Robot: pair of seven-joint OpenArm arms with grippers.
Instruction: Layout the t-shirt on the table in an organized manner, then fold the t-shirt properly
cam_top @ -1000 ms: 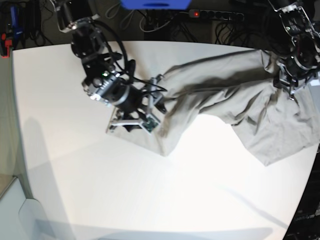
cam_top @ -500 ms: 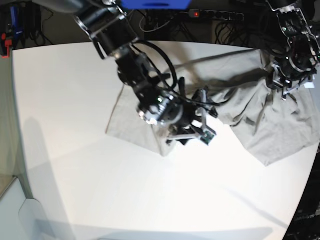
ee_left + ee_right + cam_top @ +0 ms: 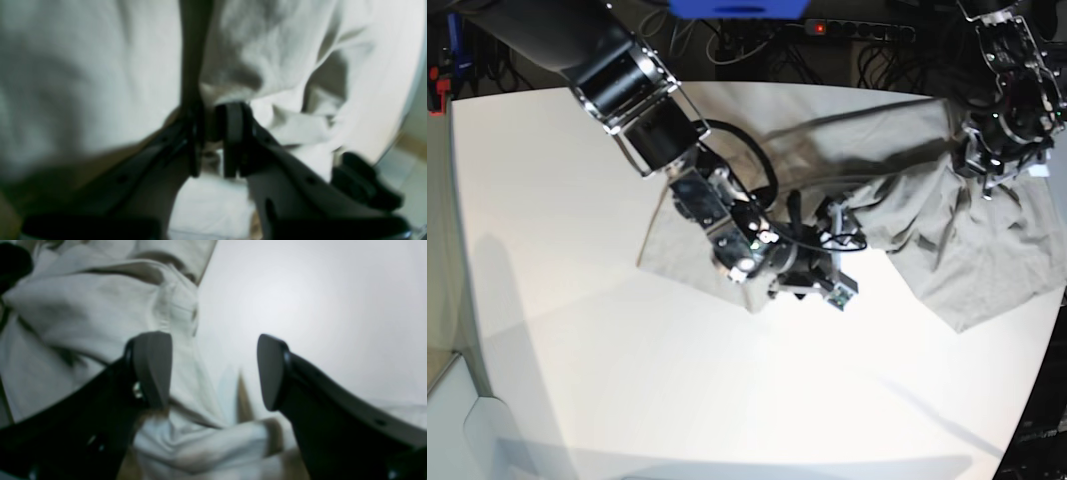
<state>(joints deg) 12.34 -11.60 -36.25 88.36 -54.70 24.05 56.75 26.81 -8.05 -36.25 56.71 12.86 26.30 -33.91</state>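
White table (image 3: 627, 400), near edge bare; dark cables and a power strip (image 3: 857, 30) beyond the far edge. T-shirt (image 3: 927, 190) lies crumpled toward the far right corner. Right arm has swung from the shirt's left end to mid-table since a second ago. Right gripper (image 3: 213, 373) jaws wide apart, holding nothing, over the cloth edge. Left gripper (image 3: 213, 140) nearly closed, pinching a fold of cloth.

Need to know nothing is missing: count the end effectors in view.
2. The right end effector hangs open over the t-shirt near the table's middle; the left end effector pinches the t-shirt at the far edge.
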